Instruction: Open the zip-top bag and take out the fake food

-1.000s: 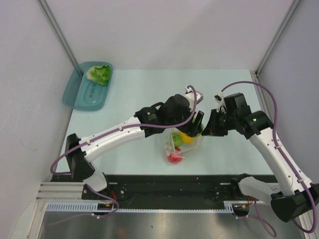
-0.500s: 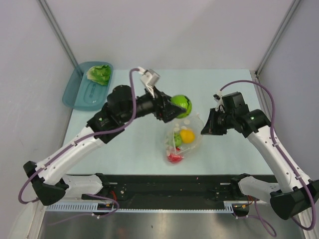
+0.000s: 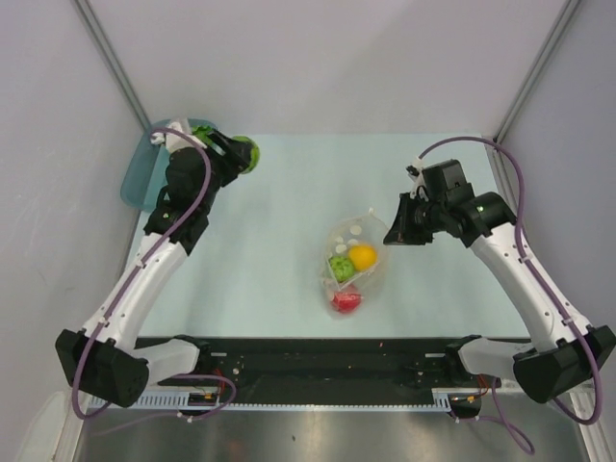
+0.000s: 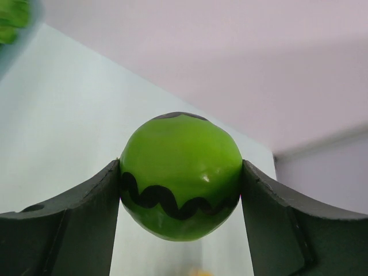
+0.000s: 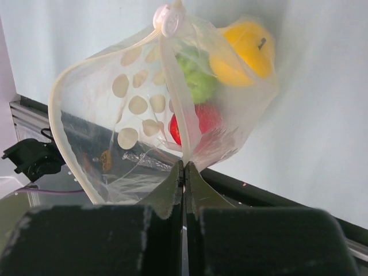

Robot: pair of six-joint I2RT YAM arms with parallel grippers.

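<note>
Left gripper (image 3: 240, 154) is clamped on a green ball (image 4: 181, 167) with a black wavy line, one pad on each flank, up at the far-left corner by the teal tray (image 3: 135, 188); from the top view I can't tell if the ball is inside the rim line or just right of it. Plan: carry it left until it's clearly over the tray floor, go low, then part the jaws slowly. It's round and looks slick, so dropped from height it'll likely bounce or roll out. Right gripper (image 5: 184, 172) is pinched flat on the film of the zip-top bag (image 5: 103, 132) and holds the mouth up and open near the middle of the table (image 3: 289, 192); a yellow fruit (image 5: 247, 49), a green piece (image 5: 198, 83) and a red piece (image 5: 204, 123) sit inside. I hold the right arm steady during the drop: a tug could tip the bag and spill the contents, and thin film can slip from the pinch
</note>
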